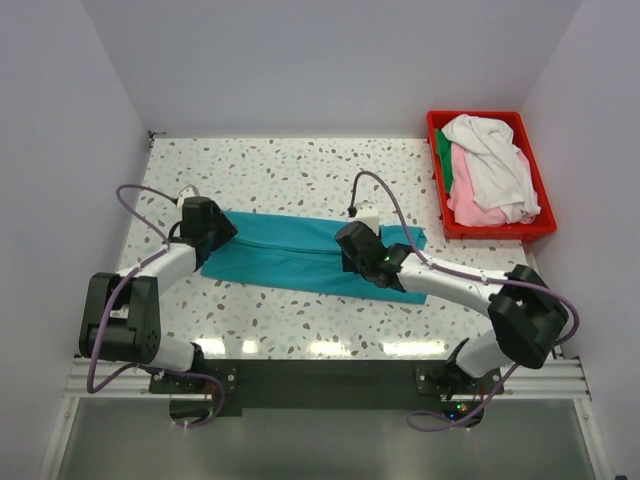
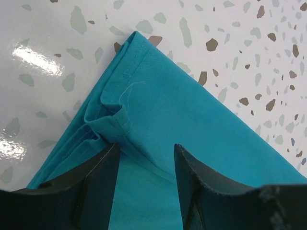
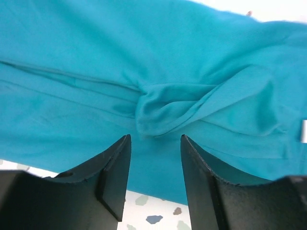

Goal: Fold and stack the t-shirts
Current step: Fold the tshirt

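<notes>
Both apart: left pincer (image 2: 146, 148) at teal t-shirt (image 2: 192, 110) corner, right pincer (image 3: 155, 139) over bunch.

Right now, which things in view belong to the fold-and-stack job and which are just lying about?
Job: teal t-shirt on the table; white t-shirt, pink t-shirt, dark green t-shirt in the red bin.
Lying about: red bin, table.

Speckled terrazzo table (image 1: 300, 170) between plain pale walls (image 1: 330, 60), glossy with patches of light glare (image 1: 330, 347)
</notes>
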Controlling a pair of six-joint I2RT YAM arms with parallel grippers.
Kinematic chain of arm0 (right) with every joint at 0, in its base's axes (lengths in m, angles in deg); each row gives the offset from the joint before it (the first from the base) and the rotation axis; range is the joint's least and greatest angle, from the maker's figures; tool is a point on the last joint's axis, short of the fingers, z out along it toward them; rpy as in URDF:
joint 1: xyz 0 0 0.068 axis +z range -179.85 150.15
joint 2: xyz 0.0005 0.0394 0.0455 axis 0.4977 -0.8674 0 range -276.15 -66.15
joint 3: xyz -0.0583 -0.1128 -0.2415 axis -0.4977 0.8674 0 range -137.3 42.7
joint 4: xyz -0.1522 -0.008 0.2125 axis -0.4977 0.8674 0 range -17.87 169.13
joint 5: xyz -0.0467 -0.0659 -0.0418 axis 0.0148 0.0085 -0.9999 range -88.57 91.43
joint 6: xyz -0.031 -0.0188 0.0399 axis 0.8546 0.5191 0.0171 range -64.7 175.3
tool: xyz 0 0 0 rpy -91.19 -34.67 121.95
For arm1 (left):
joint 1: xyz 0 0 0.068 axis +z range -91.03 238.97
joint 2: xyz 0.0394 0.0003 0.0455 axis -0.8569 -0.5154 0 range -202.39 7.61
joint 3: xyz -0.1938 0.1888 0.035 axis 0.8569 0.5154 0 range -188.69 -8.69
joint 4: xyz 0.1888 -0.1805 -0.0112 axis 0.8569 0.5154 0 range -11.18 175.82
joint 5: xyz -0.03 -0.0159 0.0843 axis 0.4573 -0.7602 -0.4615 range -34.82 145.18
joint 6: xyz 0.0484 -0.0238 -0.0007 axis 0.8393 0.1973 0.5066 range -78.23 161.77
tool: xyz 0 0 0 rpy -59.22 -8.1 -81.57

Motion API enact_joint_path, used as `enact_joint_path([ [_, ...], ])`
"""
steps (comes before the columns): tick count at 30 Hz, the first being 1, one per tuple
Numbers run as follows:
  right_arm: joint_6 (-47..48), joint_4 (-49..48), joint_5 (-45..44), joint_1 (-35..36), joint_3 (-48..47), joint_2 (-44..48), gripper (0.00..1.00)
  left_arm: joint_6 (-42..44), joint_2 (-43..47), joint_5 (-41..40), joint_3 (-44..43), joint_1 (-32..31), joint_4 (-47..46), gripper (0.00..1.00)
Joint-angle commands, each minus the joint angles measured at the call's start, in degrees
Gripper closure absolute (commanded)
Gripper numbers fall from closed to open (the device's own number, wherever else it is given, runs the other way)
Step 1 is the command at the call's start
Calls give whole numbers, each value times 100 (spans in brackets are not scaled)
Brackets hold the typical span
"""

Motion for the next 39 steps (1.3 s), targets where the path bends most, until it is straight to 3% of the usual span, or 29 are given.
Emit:
enact_joint_path([
  [1, 275, 361, -687, -288, -449, 202, 50, 70, 78, 68, 31, -63, -358, 46],
  [5, 486, 644, -221, -1167, -976, -246, 51, 246, 210, 16, -143, -299, -288, 45],
  [9, 609, 715, -63, -1694, -1215, -712, 50, 562, 70, -37, -600, -1035, -78, 42],
  [17, 610, 459, 491, -2161, -1285, -1292, 50, 993, -921, -205, -1856, -2715, 230, 41],
  [24, 539, 328, 588, -2196, -1031, -1310, 52, 1204, -1934, 24, -2824, -3587, 450, 40],
  [33, 443, 3, 930, -2372, -538, -1073, 68, 1240, -2602, 59, -3396, -4079, 494, 40],
  [34, 425, -6, 965, -2381, -460, -977, 76, 1248, -2663, 51, -3440, -4106, 494, 40],
  [39, 294, -68, 1159, -2381, -169, -511, 96, 1240, -2778, 24, -3502, -4229, 494, 40],
])
